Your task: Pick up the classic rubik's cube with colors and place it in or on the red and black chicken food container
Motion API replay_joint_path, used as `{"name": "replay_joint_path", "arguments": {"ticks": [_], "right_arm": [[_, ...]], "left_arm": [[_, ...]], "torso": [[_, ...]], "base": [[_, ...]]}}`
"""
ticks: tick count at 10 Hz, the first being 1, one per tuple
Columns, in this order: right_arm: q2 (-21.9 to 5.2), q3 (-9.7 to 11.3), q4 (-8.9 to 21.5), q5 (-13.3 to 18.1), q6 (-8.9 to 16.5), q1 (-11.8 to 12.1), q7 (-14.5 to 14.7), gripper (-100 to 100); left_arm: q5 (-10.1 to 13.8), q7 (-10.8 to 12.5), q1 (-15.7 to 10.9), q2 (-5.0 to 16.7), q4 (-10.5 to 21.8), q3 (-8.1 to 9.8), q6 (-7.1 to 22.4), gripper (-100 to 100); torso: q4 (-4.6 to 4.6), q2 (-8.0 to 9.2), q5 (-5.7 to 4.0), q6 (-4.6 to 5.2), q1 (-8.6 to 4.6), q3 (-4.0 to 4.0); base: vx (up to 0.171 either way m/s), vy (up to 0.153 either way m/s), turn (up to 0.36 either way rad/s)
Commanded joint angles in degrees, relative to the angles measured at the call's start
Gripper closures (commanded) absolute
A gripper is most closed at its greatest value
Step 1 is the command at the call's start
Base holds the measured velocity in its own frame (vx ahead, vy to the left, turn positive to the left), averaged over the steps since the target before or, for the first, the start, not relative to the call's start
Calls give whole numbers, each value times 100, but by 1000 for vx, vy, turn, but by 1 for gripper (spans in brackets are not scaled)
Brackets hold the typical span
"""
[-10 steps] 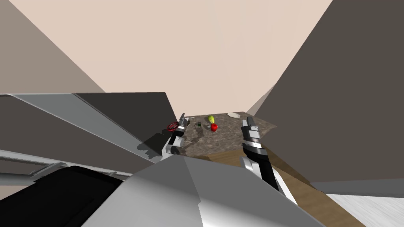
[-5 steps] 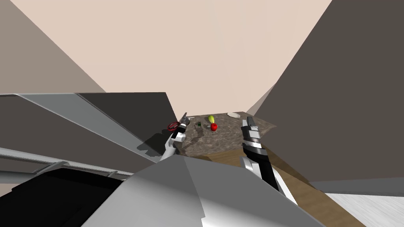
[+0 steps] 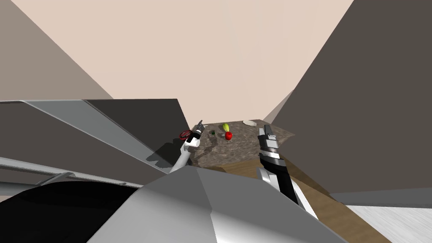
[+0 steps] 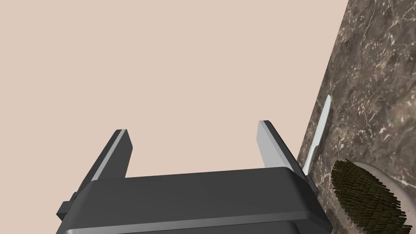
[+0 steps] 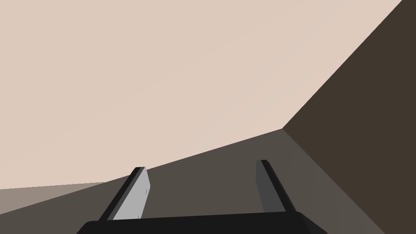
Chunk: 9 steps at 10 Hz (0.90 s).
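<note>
Hovering over the desk (image 3: 240, 149), left claw (image 3: 199, 125) and right claw (image 3: 265, 128) both gape empty. The cube (image 3: 213, 133) is a dark speck; my arm partly covers the red container (image 3: 184, 135).

Apple (image 3: 228, 136), green fruit (image 3: 226, 127) right of cube (image 3: 213, 133); knife and brush toward left gripper (image 3: 200, 124).

nothing legible
the marbled counter (image 3: 240, 147) and the bristle brush (image 4: 365, 197) bear no letters or numbers; the small cube (image 3: 213, 133) is too small to tell.
</note>
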Motion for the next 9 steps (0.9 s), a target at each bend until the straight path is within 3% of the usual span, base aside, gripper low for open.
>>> {"name": "replay_joint_path", "arguments": {"ticks": [1, 3, 4, 6, 7, 8, 9], "right_arm": [[0, 0, 0, 0, 0, 0, 0, 0], [0, 0, 0, 0, 0, 0, 0, 0], [0, 0, 0, 0, 0, 0, 0, 0], [0, 0, 0, 0, 0, 0, 0, 0], [0, 0, 0, 0, 0, 0, 0, 0], [0, 0, 0, 0, 0, 0, 0, 0], [0, 0, 0, 0, 0, 0, 0, 0]], "left_arm": [[108, 16, -286, 46, 286, 19, 286, -100], [108, 16, -402, 46, 351, 19, 486, -100], [213, 29, -663, 108, 629, 38, 706, -100], [213, 29, -720, 108, 658, 38, 839, -100], [319, 33, -988, 172, 944, 57, 1070, -100], [319, 33, -1036, 172, 977, 57, 1193, -100], [424, 26, -1264, 237, 1206, 77, 1374, -100]], "torso": [[0, 0, 0, 0, 0, 0], [0, 0, 0, 0, 0, 0], [0, 0, 0, 0, -1, 0], [0, 0, 0, 0, -1, 0], [0, 0, 0, -1, -1, 0], [0, -2, 0, 0, 0, -1], [0, -1, 0, 0, 0, -1]], "base": [[-10, 6, -8], [-4, 2, -5], [-9, 3, -11], [-4, 1, -6], [-3, 4, -18], [-4, 5, -15], [-5, 5, -28]]}}
